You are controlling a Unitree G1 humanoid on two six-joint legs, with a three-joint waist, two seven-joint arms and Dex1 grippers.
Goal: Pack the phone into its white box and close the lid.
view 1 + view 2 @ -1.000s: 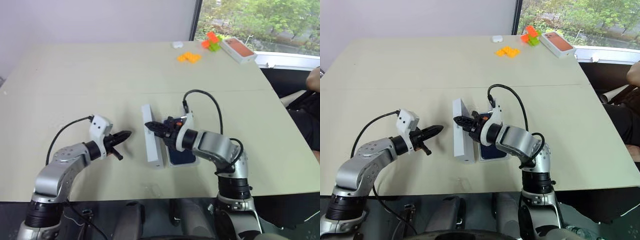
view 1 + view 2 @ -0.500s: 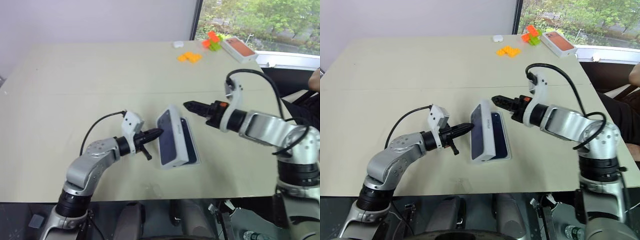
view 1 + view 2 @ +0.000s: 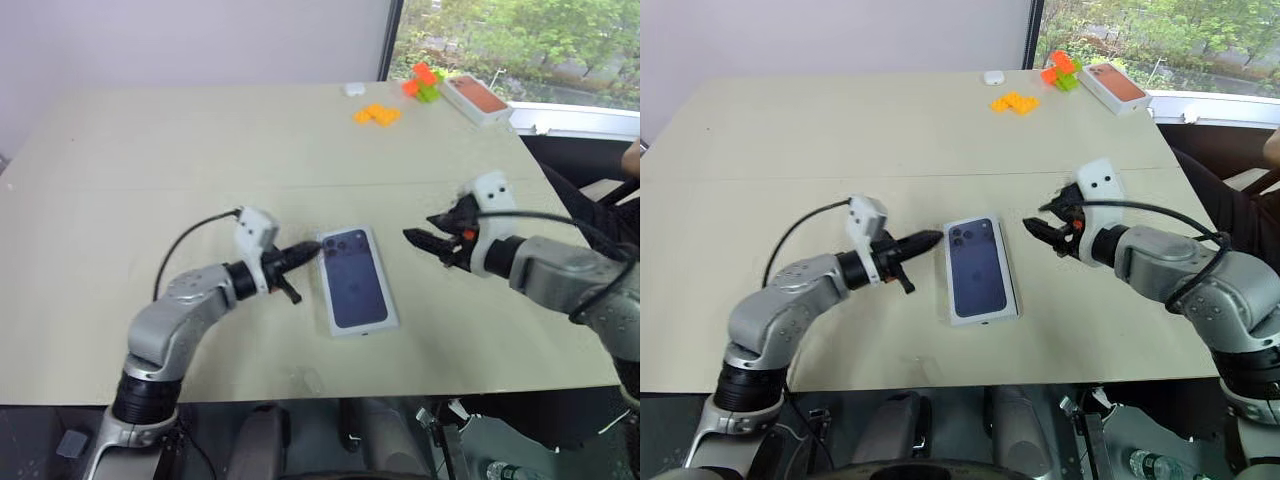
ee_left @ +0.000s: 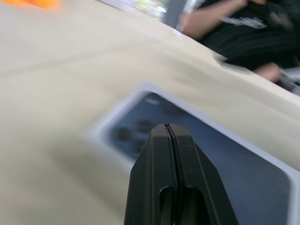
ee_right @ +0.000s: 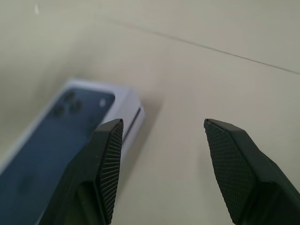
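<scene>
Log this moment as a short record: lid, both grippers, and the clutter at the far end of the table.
lid: lid lies on the box base, printed phone face up, between the grippers
left gripper: left gripper shut, tip at the lid's left edge
right gripper: right gripper open, apart from the lid, holding nothing
far end: orange blocks, box with orange-red top

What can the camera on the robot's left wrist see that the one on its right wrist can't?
Left wrist view: its own shut black left gripper, a seated person's dark clothing, and orange blocks at the table's far end. Right wrist view: the open right gripper and a thin seam line in the table. Both show the white lid printed with a dark blue phone, lying on the box base on the beige table.
</scene>
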